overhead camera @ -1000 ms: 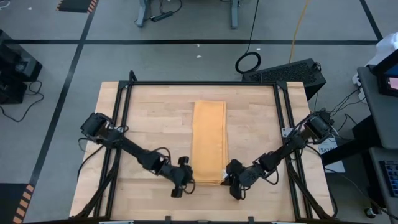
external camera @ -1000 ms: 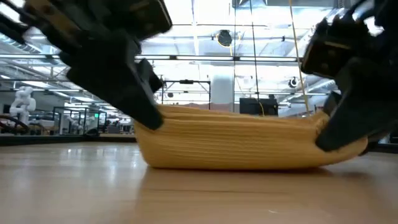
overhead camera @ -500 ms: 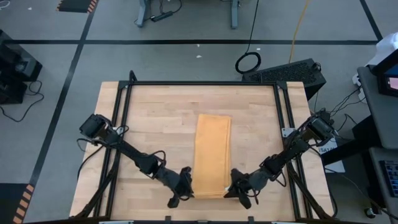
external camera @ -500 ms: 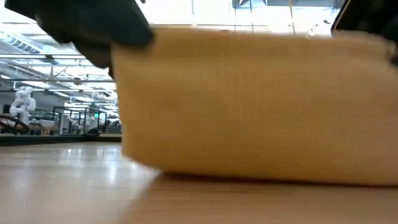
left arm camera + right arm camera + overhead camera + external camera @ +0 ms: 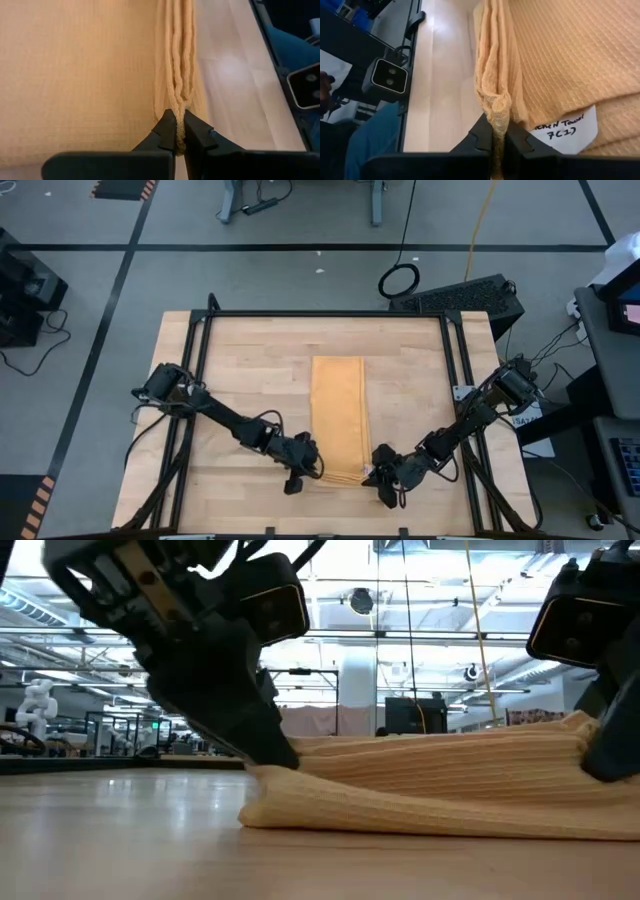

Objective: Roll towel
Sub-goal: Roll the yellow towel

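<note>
High view: folded waffle-weave towel [image 5: 339,415] pinched by both grippers.

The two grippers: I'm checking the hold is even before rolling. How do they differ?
The left gripper pinches the towel at its near left corner; the right gripper pinches the near right corner. A white tag lies beside the right gripper, none by the left. Both are shut on bunched cloth edges.

Robotics lab — taped floor [image 5: 120,250], loose cables [image 5: 400,278], humanoid robot [image 5: 38,700].
</note>
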Controlling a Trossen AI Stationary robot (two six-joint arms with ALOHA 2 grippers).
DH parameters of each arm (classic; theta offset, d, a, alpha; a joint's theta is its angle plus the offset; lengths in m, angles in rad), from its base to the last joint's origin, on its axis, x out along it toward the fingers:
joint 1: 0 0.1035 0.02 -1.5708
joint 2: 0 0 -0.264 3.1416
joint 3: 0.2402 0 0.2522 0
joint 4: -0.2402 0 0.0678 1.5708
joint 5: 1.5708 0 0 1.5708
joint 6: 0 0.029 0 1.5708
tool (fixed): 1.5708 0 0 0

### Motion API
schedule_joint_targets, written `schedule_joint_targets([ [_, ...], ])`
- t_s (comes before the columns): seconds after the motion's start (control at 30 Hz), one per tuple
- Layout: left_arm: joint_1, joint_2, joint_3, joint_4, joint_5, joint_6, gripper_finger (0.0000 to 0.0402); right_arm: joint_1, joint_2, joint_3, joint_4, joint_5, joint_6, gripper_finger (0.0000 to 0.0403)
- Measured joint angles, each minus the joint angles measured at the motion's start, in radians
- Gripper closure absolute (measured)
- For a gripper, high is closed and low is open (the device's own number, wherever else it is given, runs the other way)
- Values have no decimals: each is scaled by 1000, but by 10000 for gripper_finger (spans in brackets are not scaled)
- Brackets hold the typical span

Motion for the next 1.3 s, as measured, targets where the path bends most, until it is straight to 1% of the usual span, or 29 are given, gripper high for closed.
schedule_joint_targets([
  [0.2, 13, 8, 0, -8, 2, -35, 385, -8, 0, 0, -12, 3, -38, 394],
  [0.3, 18, 8, 0, -13, 1, -76, 385, -7, 0, 0, -19, 19, -90, 381],
  [0.43, 18, 8, 0, -36, -3, -111, 385, 6, 0, 0, -60, 75, -170, 344],
  [0.6, 18, 8, 0, -63, -15, -131, 385, 17, -2, 0, -82, 156, -309, 282],
  [0.73, 18, 8, 0, -63, -25, -131, 385, 23, -41, -1, -93, 160, -399, 235],
  [0.87, 18, 8, 0, -63, -25, -131, 385, 24, -119, -1, -131, 165, -430, 209],
  [0.97, 18, 8, 0, -63, -26, -131, 385, 37, -173, 6, -127, 181, -487, 205],
  [1.07, 19, 8, 0, -61, -26, -127, 385, 64, -182, 15, -129, 214, -571, 209],
  [1.2, 19, 8, 0, -59, -27, -125, 385, 95, -143, 27, -100, 255, -633, 230],
  [1.3, 19, 8, 0, -59, -28, -121, 385, 101, -72, 30, 10, 260, -695, 249],
])
